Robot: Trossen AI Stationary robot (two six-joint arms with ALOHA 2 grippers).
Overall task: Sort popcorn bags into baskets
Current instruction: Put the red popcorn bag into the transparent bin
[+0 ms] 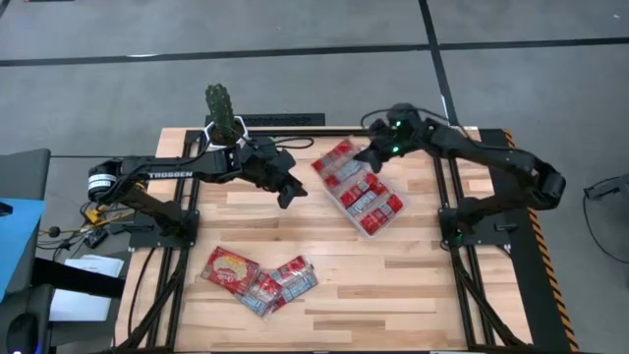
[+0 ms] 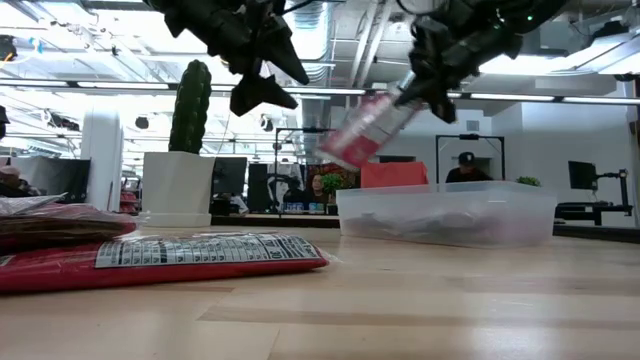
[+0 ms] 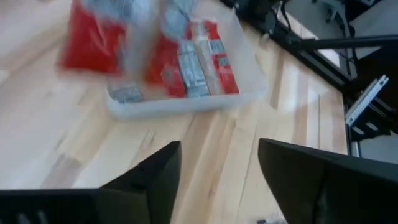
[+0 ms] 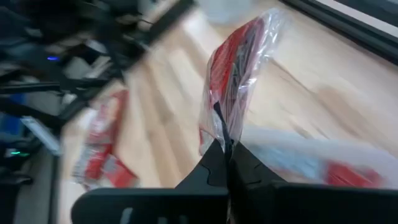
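Observation:
My right gripper (image 2: 415, 92) is shut on one red popcorn bag (image 2: 365, 130), which it holds in the air over the far-left end of the clear plastic basket (image 1: 391, 222). Several packets (image 3: 186, 59) lie flat in the basket. Three more red bags (image 1: 257, 276) lie on the wood near the table's near-left part, the closest one (image 2: 160, 258) flat in the low view. My left gripper (image 1: 292, 191) hovers open above the table just left of the basket, holding nothing. My right gripper pinches the bag between its two fingers (image 4: 214, 163) at one end seam (image 4: 224, 127). The bag is lifted clear. It slants down and away from the fingertips (image 2: 345, 145), tilted, above the basket's end.
A white pot with a green cactus (image 1: 223, 110) stands at the table's far edge behind my left arm. Bare wood lies between the basket and the loose bags (image 1: 324, 246). Black frame rails (image 1: 462, 256) run along the table's right side. People sit in the room beyond (image 2: 465, 165).

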